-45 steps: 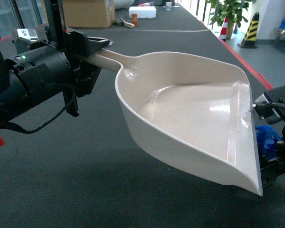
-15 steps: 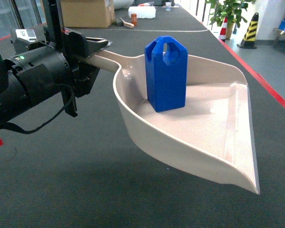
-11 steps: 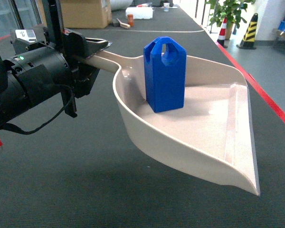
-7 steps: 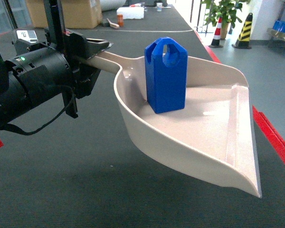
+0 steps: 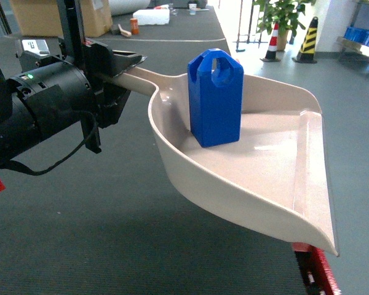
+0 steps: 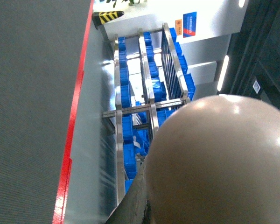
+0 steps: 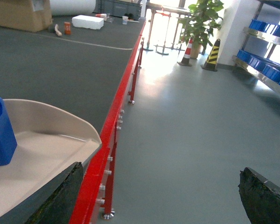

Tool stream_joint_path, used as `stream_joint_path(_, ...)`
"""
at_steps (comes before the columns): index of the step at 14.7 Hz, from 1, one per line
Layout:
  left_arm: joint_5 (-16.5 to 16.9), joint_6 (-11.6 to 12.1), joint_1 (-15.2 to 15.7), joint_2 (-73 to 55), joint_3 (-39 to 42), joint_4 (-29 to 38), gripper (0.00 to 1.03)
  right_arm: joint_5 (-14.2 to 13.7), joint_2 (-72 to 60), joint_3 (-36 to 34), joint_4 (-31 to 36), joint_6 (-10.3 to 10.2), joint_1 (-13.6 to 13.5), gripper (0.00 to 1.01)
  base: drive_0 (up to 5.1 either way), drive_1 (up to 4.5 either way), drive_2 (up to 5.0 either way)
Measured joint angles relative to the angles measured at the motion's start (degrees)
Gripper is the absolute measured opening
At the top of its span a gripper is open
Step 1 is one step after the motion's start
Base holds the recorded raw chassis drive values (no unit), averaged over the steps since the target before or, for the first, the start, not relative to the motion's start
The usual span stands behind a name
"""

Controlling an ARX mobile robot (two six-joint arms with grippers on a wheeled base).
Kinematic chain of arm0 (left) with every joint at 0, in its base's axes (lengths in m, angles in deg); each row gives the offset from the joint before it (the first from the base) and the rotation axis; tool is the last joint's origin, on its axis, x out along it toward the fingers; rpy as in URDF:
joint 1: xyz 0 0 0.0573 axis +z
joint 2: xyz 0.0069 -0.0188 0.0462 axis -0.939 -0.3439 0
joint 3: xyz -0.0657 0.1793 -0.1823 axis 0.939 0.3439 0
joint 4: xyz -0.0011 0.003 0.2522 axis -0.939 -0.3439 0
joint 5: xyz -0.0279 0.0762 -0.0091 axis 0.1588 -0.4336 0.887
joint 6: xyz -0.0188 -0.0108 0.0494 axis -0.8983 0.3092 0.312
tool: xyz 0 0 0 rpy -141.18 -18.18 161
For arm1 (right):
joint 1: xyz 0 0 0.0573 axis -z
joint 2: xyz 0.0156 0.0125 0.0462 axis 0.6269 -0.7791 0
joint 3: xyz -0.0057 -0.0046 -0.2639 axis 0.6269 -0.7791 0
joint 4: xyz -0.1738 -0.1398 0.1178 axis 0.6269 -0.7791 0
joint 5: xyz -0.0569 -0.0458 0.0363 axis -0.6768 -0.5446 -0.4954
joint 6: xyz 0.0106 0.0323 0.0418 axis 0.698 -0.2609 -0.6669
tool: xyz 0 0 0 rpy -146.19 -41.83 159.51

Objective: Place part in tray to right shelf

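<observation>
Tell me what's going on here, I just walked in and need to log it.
The left gripper holds the beige tray by its handle, level above the dark table. The blue part stands upright inside it. The right gripper is open and empty, out over the floor. The right shelf with blue crates is across the aisle, not yet reached.

Looks like a factory or warehouse floor, maybe a logistics test area. There's a long dark work table (image 7: 60, 65) with a red edge (image 7: 116, 116), grey painted flooring (image 7: 186, 140), striped traffic cones (image 7: 213, 54), a cardboard box (image 7: 18, 14), and steel racks (image 6: 149, 93) packed with blue crates (image 7: 270, 72), though the wrist view of them is pretty blurry.
</observation>
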Motion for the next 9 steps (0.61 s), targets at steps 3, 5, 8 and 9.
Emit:
stream_joint_path(3,0.2,0.0,-0.1,0.0,0.0,0.0,0.15,0.0,0.0,0.0,0.0,0.0,0.0,0.98,4.9,-2.53,-2.5)
stream_joint_path(5,0.0,0.0,-0.1,0.0,0.0,0.0,0.14,0.0,0.0,0.0,0.0,0.0,0.0,0.98,5.0,-2.45,-2.4)
stream_joint_path(8,0.2,0.0,-0.1,0.0,0.0,-0.1,0.14,0.0,0.0,0.0,0.0,0.0,0.0,0.98,5.1,-2.39,-2.4)
stream_joint_path(9,0.0,0.0,0.0,0.0,0.0,0.1,0.14,0.0,0.1,0.0,0.0,0.0,0.0,0.98,5.1,-2.36,-2.4)
